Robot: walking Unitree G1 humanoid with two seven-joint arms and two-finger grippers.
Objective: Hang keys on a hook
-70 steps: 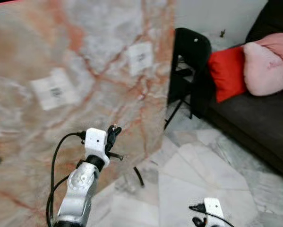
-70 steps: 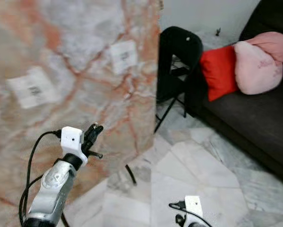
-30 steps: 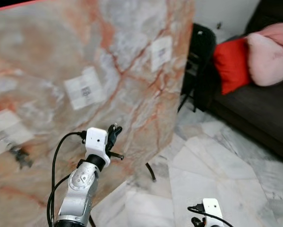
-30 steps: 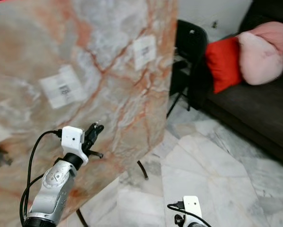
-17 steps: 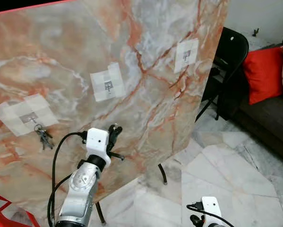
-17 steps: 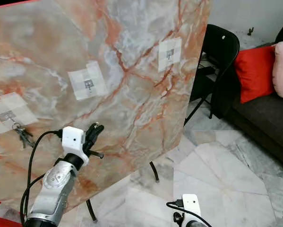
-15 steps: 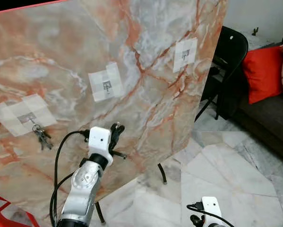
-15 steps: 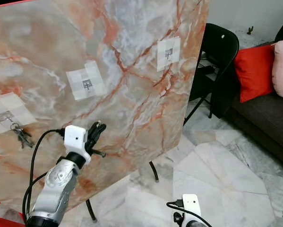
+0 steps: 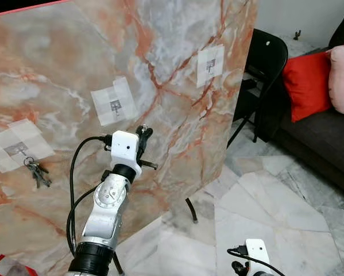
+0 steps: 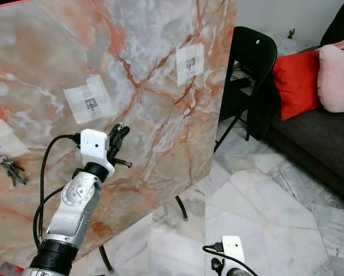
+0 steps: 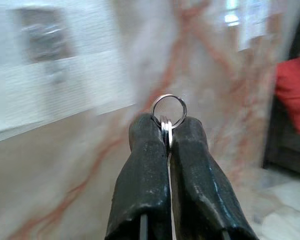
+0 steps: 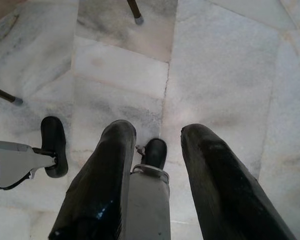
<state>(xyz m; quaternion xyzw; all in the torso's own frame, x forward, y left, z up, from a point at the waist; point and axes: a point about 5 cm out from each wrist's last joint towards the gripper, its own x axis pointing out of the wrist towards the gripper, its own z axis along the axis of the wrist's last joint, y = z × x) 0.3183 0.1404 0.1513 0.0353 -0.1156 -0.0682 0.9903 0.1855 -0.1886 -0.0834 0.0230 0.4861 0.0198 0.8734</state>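
silver metal key ring (image 11: 168,111) sits pinched between the left gripper's (image 9: 142,135) pressed-together black fingers, raised before the orange-veined marble board (image 9: 177,69); the small middle hook on its taped white patch (image 9: 115,105) lies just up-left, nearest this arm.

Marble board (image 9: 177,86) stands tilted directly ahead of the left gripper (image 9: 142,133), with open air between them. A key bunch (image 9: 38,173) already occupies the left hook (image 9: 18,150); middle hook (image 9: 115,104) and right hook (image 9: 211,62) are free. Black chair (image 9: 262,75) stands close behind the board's right edge.
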